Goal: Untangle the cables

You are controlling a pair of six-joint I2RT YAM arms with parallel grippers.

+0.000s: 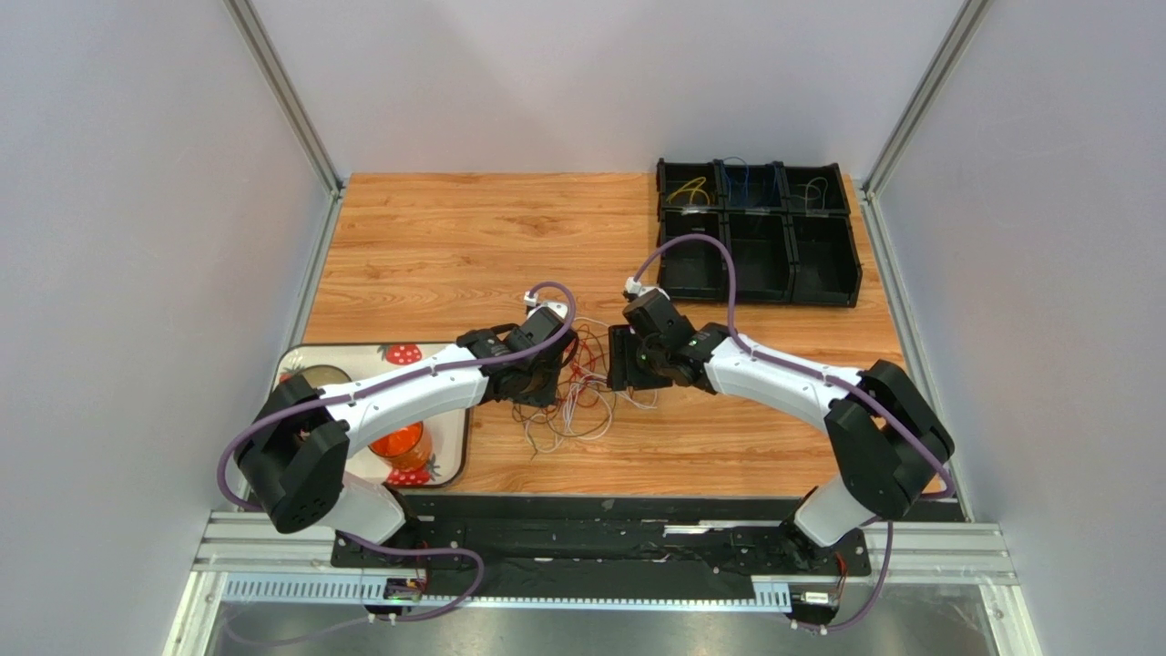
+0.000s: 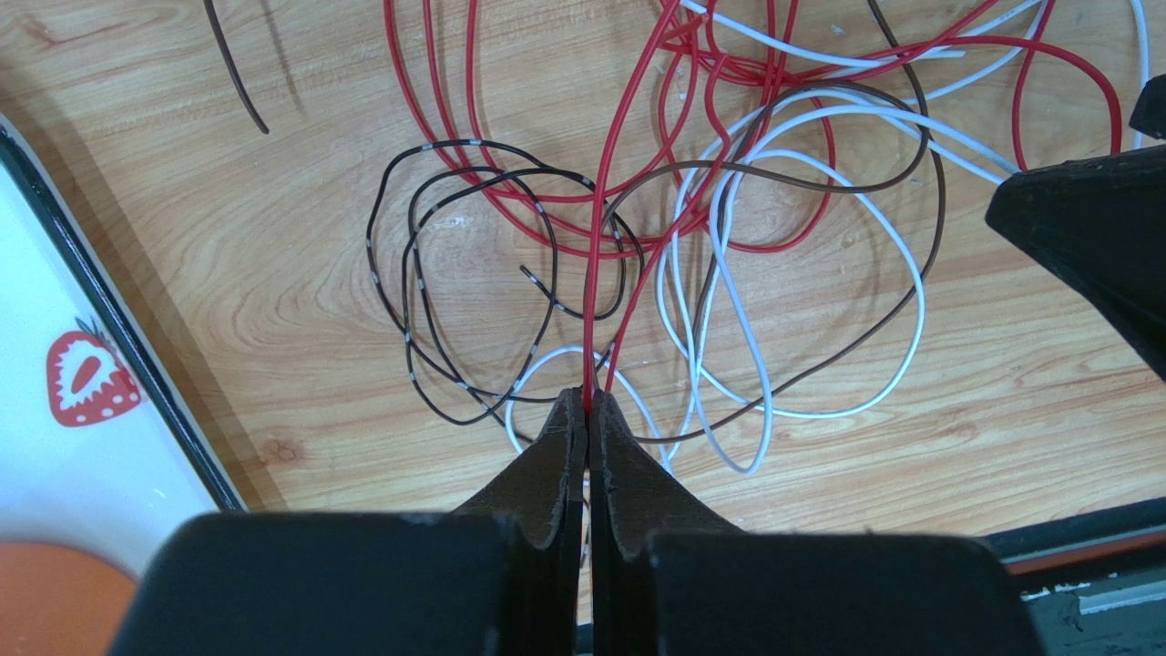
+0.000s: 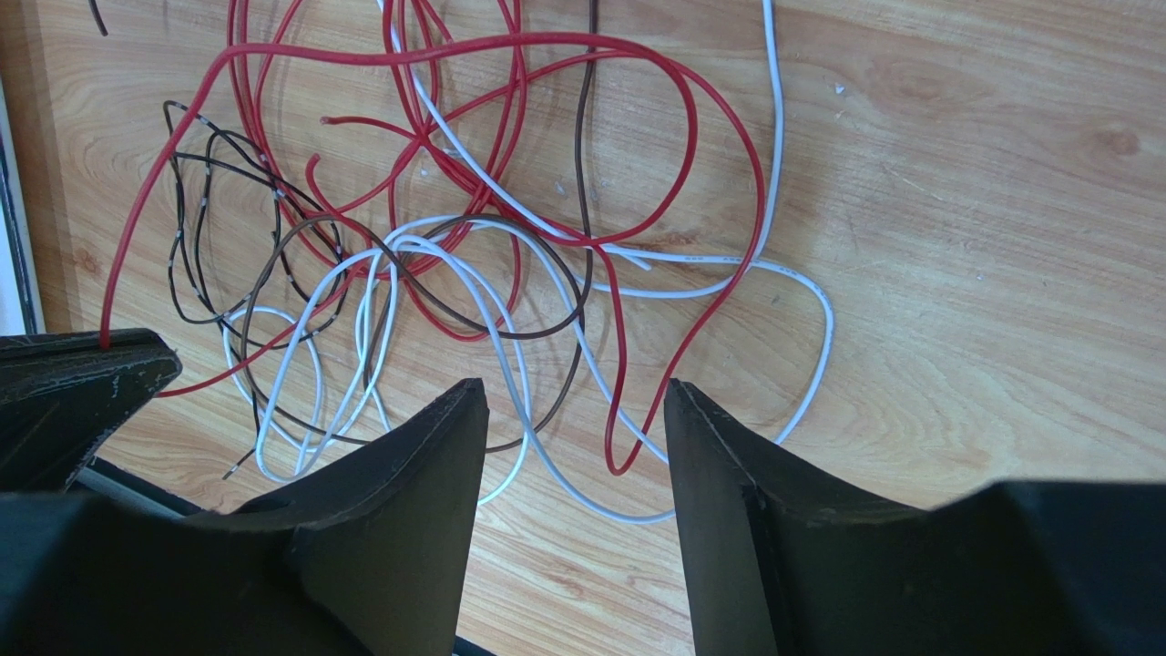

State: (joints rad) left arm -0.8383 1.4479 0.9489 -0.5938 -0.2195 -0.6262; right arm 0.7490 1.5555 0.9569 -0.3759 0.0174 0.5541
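the cables (image 1: 582,390) lie in one loose knot on the table (image 1: 438,233), about mid-width and toward its near edge, between your two arms. your left pincer (image 2: 589,410) is clamped on a red cable (image 2: 598,274), which runs straight away from its tips into the knot. your right pincer (image 3: 575,397) stands wide and holds nothing. it hangs over the right side of the knot, the nearer arm to the white cable (image 3: 827,321). the coming pull likely goes along that red line, away from the heap.

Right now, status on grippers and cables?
Left gripper shut on red cable. Right gripper open over cables, holding nothing. Pile tangled, nothing blocking.
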